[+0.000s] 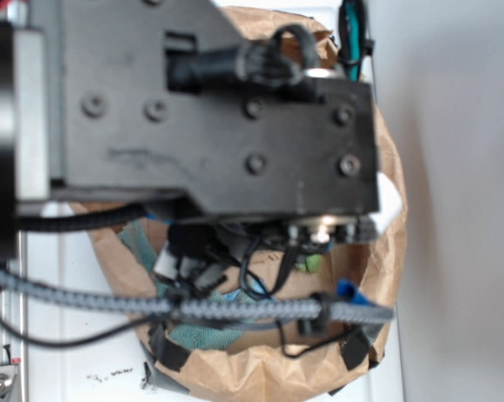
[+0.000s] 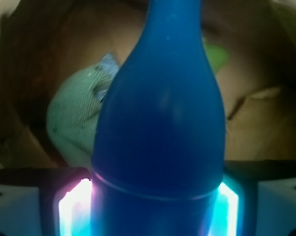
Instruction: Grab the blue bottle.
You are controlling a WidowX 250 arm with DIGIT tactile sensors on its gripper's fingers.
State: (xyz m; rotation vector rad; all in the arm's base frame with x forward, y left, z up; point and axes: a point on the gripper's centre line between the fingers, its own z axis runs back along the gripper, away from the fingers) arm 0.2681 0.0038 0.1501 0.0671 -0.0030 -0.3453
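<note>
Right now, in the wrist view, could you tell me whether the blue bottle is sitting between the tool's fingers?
Yes, the blue bottle fills the middle of the wrist view, its wide base flanked by the tool's lit fingers on both sides.

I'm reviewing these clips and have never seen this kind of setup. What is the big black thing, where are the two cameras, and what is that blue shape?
The big black block is the robot arm, seen close up by an outside camera looking down past it into a brown paper bag. The second camera sits on the arm's wrist, looking out between its fingers. The blue shape filling that view is the blue bottle, its base between the two fingers, which appear closed on it. Behind it in the bag lie a pale teal rag and a bit of something green. In the outside view only a blue tip shows.
</note>
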